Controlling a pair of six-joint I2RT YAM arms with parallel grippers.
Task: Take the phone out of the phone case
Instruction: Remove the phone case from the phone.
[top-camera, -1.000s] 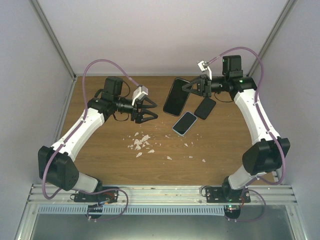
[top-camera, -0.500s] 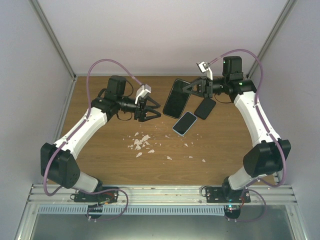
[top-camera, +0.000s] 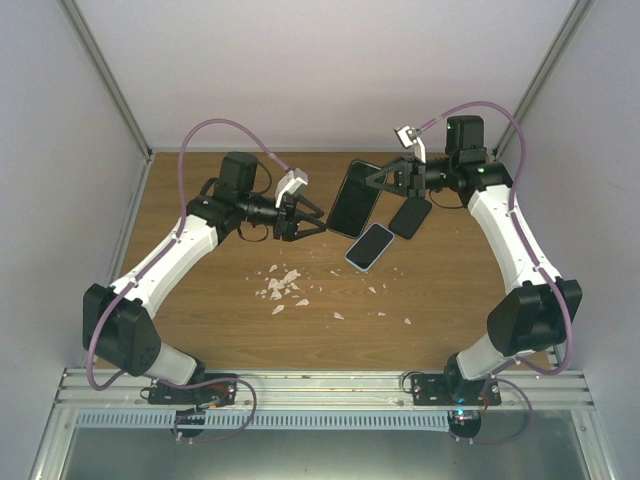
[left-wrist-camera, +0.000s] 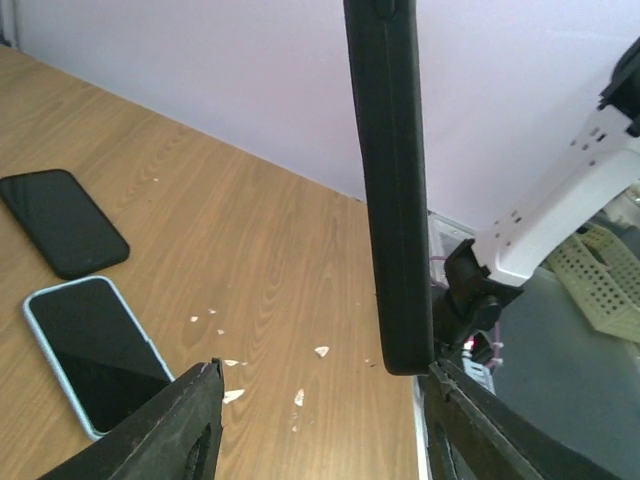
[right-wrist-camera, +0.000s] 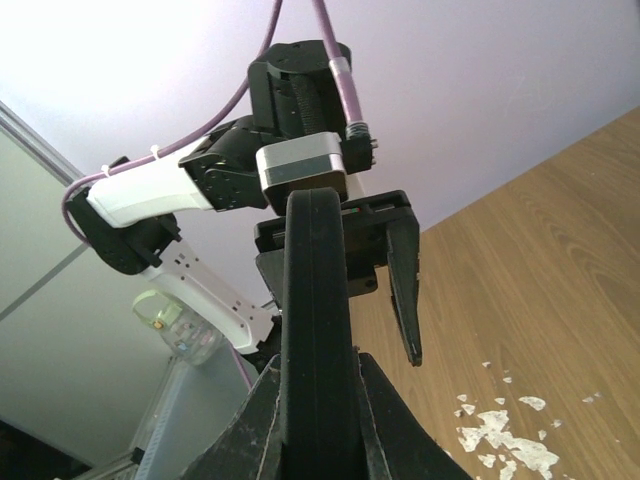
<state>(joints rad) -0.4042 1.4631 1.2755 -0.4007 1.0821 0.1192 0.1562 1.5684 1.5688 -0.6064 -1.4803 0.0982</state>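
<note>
Barely started, I reckon. My right claw (top-camera: 375, 180) is clamped on the cased phone (top-camera: 353, 197), holding it edge-on above the bench (top-camera: 220, 300). Left claw (top-camera: 316, 219) is spread wide just beside it, gripping nothing. Case looks on.

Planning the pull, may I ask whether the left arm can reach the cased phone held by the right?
Probably yes: the open left gripper faces the cased phone edge-on, with only clear air between.
</note>
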